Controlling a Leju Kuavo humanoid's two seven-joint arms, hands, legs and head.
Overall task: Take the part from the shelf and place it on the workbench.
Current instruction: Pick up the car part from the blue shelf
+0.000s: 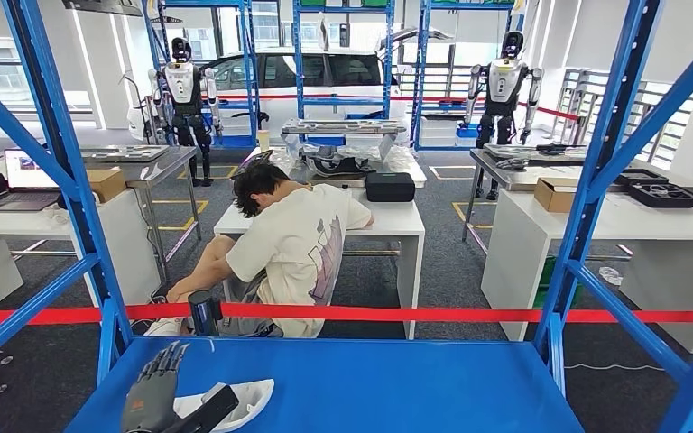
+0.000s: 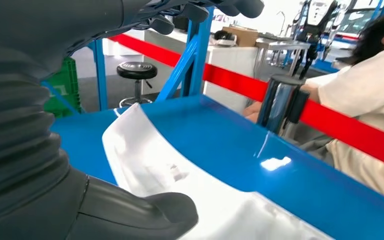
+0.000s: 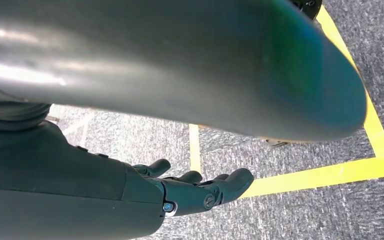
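Part (image 1: 239, 397) lies flat on shelf (image 1: 370, 388), long axis across, under left hand (image 1: 152, 397).

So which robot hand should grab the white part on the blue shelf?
The left hand. It is already at the white part on the blue shelf, with its thumb lying over the part's edge. The right hand hangs open over the carpet with yellow floor lines, away from the shelf.

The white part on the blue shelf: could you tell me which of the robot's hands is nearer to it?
Left. The left hand is at the white part on the blue shelf, its thumb over the part's edge. The right hand hangs over grey floor, away from the shelf.
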